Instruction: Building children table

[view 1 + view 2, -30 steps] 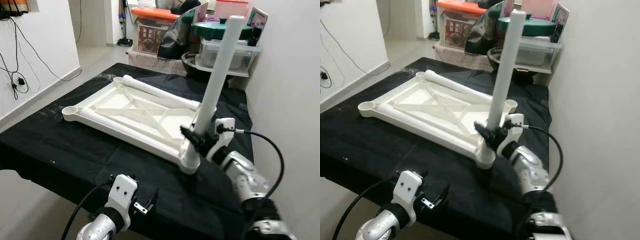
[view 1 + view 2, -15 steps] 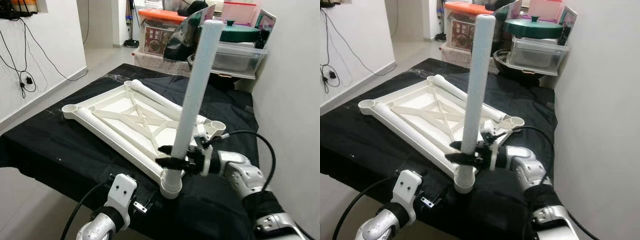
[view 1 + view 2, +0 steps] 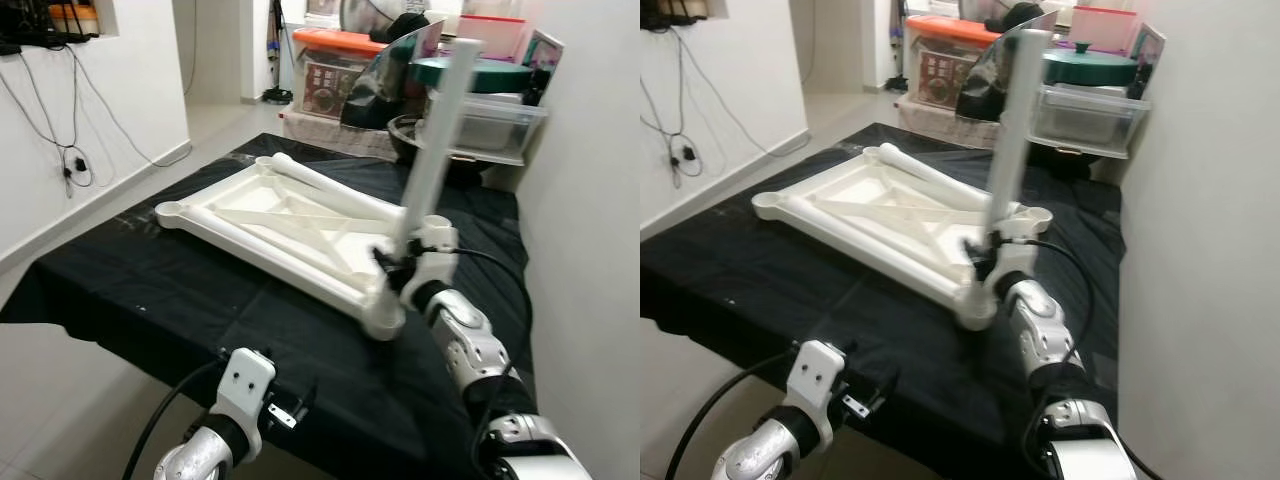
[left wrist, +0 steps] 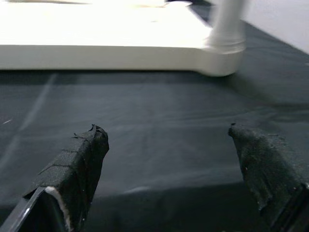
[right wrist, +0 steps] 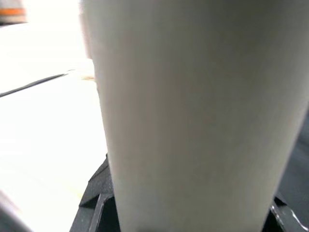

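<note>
Bright even indoor light, slight motion blur, wrist views soft, white plastic overexposed

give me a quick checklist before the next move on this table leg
1. Right gripper holds the leg near its base: ok.
2. Leg base sits at the near corner socket of the tabletop: ok.
3. Leg stands straight: not ok, it leans to the right.
4. Leg pushed fully into the socket: cannot tell.
5. Left gripper open and clear of the tabletop, over the black cloth: ok.
6. Two more legs lying on the tabletop, ready for later: ok.
</note>
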